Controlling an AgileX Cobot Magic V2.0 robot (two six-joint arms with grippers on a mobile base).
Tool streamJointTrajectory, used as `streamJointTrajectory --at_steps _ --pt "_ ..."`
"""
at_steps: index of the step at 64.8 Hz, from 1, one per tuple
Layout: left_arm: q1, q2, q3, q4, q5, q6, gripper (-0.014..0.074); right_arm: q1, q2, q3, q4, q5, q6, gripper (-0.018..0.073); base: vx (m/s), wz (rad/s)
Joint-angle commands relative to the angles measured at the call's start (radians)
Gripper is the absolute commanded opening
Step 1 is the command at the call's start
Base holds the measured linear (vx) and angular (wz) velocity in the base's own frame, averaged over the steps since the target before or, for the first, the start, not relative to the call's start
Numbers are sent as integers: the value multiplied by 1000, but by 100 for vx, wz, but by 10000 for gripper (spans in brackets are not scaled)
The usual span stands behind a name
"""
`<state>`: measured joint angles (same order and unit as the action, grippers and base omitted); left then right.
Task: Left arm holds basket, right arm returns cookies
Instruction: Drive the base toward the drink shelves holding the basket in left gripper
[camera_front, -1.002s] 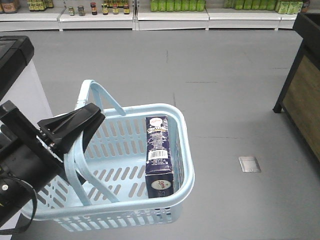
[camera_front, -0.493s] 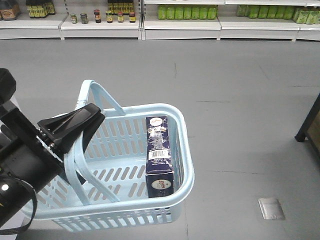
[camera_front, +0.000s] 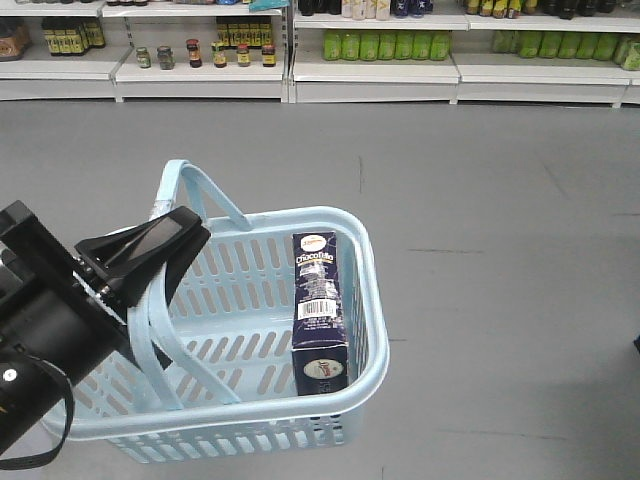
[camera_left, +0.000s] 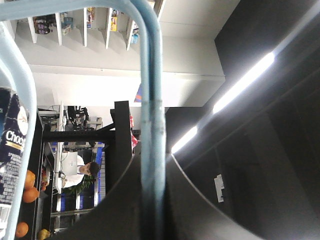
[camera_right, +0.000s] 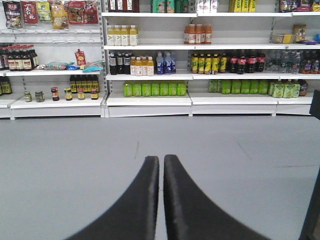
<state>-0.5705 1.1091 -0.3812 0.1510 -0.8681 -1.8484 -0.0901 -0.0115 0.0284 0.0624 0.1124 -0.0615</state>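
- Lower left of the front view: black left arm (camera_front: 45, 340), cylindrical body, reaching up and to the right from the frame edge.
- At its end, wedge-shaped left tool (camera_front: 190, 235), clamped tight on the hoop handle (camera_front: 148, 340) of the basket; in the left wrist view, that pale blue bar (camera_left: 151, 100) running straight down between the two black fingers (camera_left: 200, 210), pinched with no gap showing.
- Just above and right of the tool, far part of the same hoop handle (camera_front: 215, 195), running up and over to the far rim.
- Centre: light blue basket (camera_front: 375, 320), slotted sides, rounded rim, hanging from the gripped handle above the grey floor (camera_front: 480, 200).
- Inside the basket, against its right-hand wall: cookies (camera_front: 318, 300), a dark navy box lying on its long side, lettered end toward the far wall, white barcode patch facing up, round white logo on the near end. Same box at the left edge of the left wrist view (camera_left: 12, 140), "Choco" lettering readable.
- Behind, along the top of the front view: store shelves (camera_front: 370, 75) with jars and green bottles.
- Right wrist view: right tool (camera_right: 161, 165) pointing at more stocked shelves (camera_right: 150, 100), fingers (camera_right: 145, 200) drawn together to a thin slit, nothing held; well apart from the cookies, no basket in that view.
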Motion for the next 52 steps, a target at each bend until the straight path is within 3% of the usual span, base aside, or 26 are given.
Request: streamJointTrajectory --at_steps 1,52 --pt "-7 -28 -31 -17 -131 -4 -3 0 -13 17 -3 -68 -9 -6 59 2" --pt "-7 -28 -30 -19 -119 -4 -3 0 -12 17 -3 -68 -9 -6 60 2"
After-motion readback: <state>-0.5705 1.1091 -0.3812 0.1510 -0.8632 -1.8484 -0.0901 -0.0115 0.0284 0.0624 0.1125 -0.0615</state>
